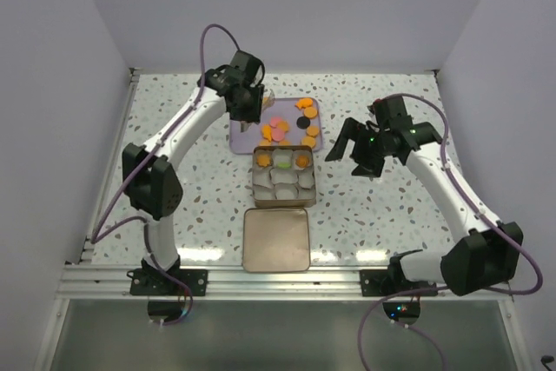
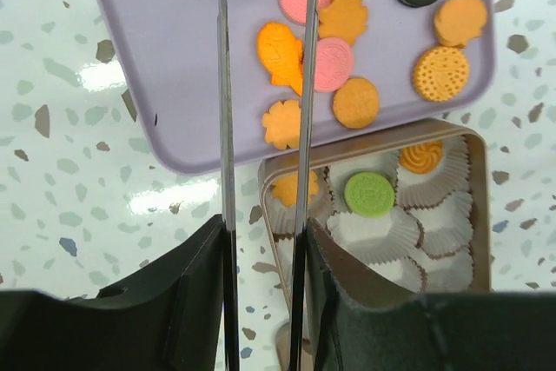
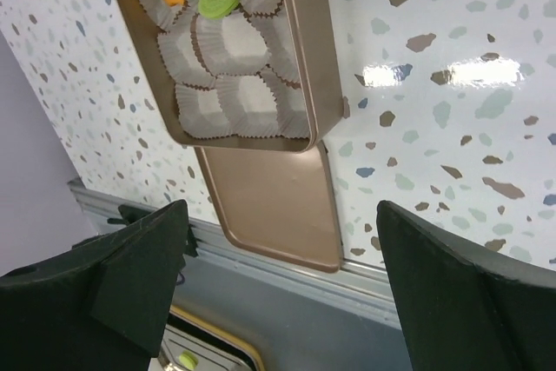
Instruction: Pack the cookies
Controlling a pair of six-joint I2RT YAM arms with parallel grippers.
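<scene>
Left wrist view best shows the cookies' (image 2: 330,62) shapes; left claw (image 1: 246,113) state unclear, right claw (image 1: 352,159) spread; speckled counter (image 1: 382,215), pale walls (image 1: 287,6).

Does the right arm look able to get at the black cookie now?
Probably yes: the right gripper hangs open beside the tray, the black cookie lies bare near that side, and the left gripper is over the far side.

Lavender tray (image 1: 282,103) stood at 12 o'clock of tin (image 1: 254,182), lid (image 1: 276,239) at 6, left gripper (image 1: 247,123) above tray, bare tabletop (image 1: 365,206) at 3 and 9.
</scene>
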